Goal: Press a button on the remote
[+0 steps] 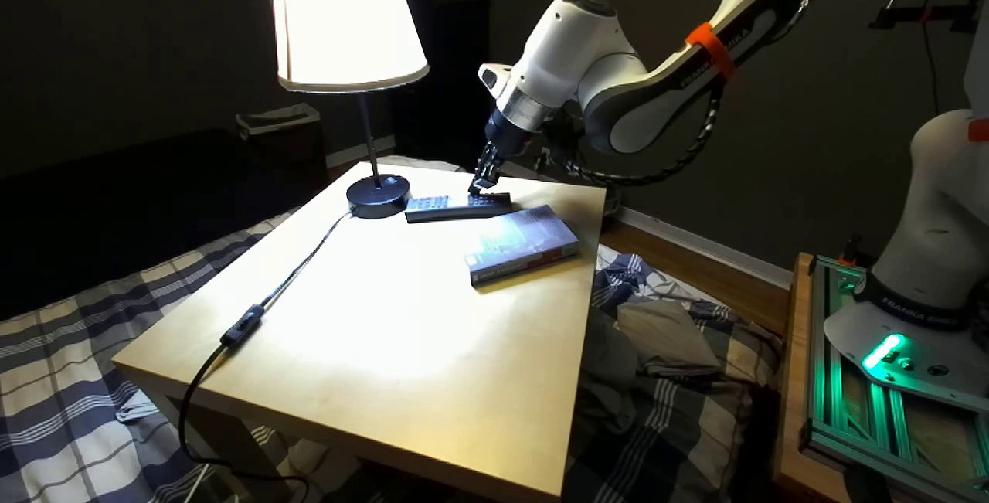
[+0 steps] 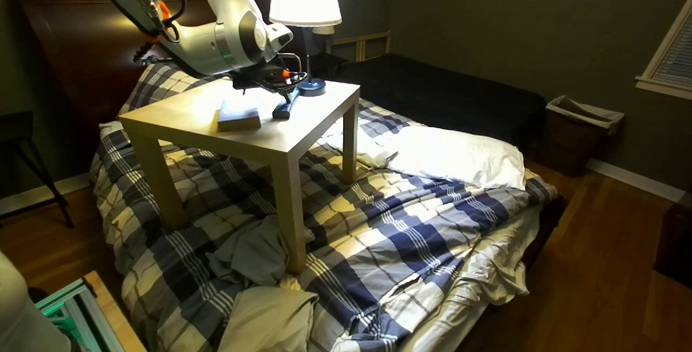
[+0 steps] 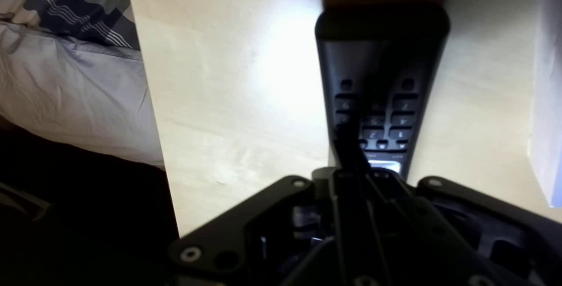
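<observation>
The remote point(image 1: 429, 208) is a slim dark bar with rows of buttons and a paler patch. It lies flat on the table point(image 1: 371, 317) between the lamp and a wider slab. It also shows in an exterior view point(image 2: 282, 111) and in the wrist view point(image 3: 382, 95), where number keys are visible. My gripper point(image 1: 477, 185) points down at the remote's keypad half; it also shows in an exterior view point(image 2: 287, 97). In the wrist view the gripper's fingers point(image 3: 361, 172) are together with nothing visible between them. They hide part of the remote. I cannot tell whether the tip touches a button.
A blue-grey flat slab point(image 1: 521, 244) lies close beside the remote; it also shows in an exterior view point(image 2: 238, 115). The lamp's round dark base point(image 1: 378, 195) stands at the remote's end, under a tall shade point(image 1: 348, 24). Its cord with a switch point(image 1: 243, 324) crosses the table edge.
</observation>
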`<state>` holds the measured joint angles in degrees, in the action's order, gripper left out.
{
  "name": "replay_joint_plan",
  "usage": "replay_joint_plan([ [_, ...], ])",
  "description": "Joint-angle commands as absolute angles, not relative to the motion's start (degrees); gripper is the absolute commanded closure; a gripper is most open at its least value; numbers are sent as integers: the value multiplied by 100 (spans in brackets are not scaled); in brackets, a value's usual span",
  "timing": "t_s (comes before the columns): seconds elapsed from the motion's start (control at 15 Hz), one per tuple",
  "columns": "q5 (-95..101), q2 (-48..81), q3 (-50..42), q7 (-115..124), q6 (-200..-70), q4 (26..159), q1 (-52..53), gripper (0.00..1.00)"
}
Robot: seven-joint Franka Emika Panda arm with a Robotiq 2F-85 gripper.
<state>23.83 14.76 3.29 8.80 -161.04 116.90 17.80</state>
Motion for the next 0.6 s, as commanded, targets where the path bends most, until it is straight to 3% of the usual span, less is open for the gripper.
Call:
replay_joint_plan([
  [0.0, 2523, 1456, 255, 1075, -16176, 11783, 1854, 100],
  [0.53, 2500, 1336, 273, 1097, -16182, 11807, 1906, 100],
])
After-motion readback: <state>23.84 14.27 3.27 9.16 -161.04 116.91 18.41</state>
